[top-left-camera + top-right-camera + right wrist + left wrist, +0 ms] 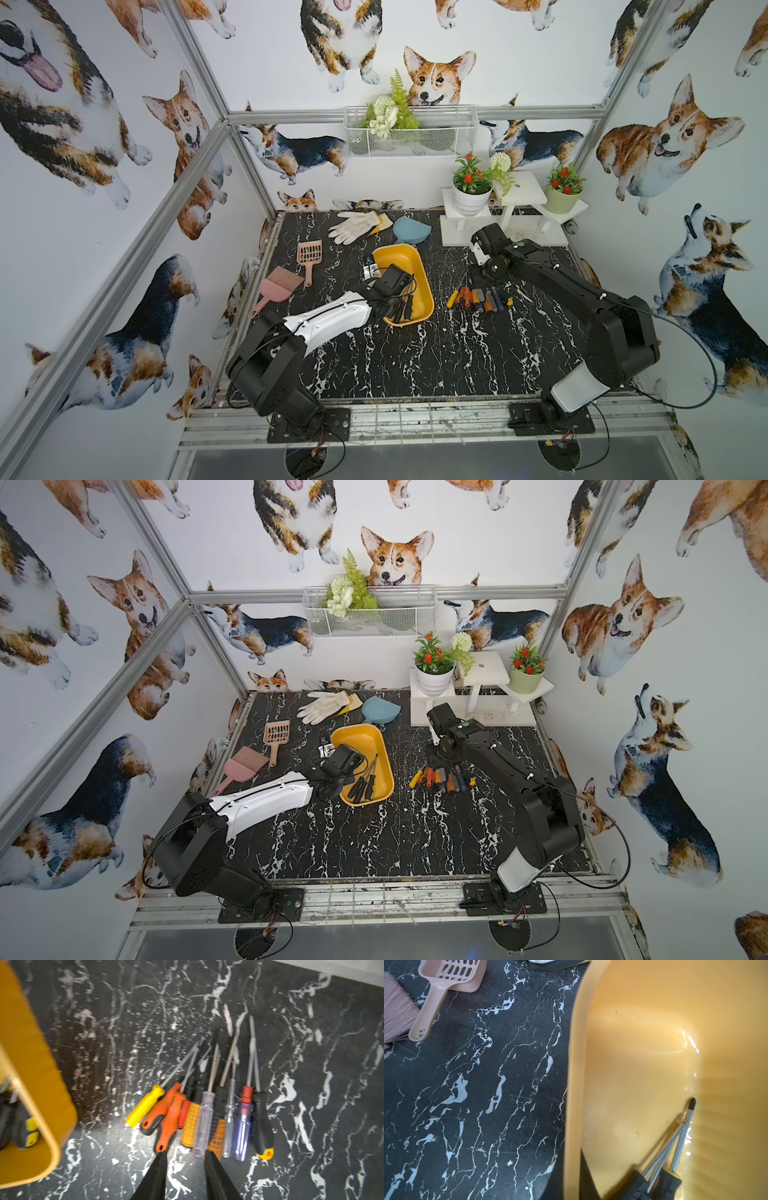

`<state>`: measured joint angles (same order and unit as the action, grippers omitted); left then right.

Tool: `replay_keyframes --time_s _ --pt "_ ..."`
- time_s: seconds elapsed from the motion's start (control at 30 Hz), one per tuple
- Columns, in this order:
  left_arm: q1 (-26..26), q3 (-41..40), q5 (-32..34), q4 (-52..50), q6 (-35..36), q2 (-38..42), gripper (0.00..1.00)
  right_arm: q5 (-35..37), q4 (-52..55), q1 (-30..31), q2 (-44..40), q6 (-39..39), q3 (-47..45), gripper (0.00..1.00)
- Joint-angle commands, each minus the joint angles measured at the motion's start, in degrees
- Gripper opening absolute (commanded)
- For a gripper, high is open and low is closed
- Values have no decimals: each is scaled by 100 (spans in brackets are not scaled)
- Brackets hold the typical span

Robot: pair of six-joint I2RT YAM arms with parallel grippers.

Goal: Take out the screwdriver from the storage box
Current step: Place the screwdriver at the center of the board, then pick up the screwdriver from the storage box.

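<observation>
The left pincer (336, 789) is clenched, seemingly on the near wall of the storage box (358, 737), steadying it. Just beyond its tips, inside the box, lie 3 black-handled screwdrivers (365, 785). Further right, the right pincer (185, 1155) hangs released and empty over the handle ends of a row of screwdrivers (204, 1118) on the table (311, 1022). I judge a fresh fetch is due: swing left over the box, straddle 1 handle, close.

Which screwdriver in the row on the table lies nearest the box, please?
The yellow-handled screwdriver, at the end of the row facing the box; all others lie farther off.
</observation>
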<state>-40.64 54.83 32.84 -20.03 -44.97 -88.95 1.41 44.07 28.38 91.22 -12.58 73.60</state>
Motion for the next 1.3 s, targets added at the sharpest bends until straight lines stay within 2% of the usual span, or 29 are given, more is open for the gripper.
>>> replay_keyframes --time_s 0.0,0.23,0.63,1.27 --pt "-5 41 117 230 -11 -51 0 -482 -228 309 -52 -307 167 36" --pt "-21 48 79 398 94 -158 0 -1095 -569 913 136 -775 386 39" --pt "-75 -41 82 698 172 -168 0 -1441 -994 1423 818 -1291 508 43" --pt "-102 -104 56 720 208 -88 0 -1429 -1161 1452 2143 -1482 932 45"
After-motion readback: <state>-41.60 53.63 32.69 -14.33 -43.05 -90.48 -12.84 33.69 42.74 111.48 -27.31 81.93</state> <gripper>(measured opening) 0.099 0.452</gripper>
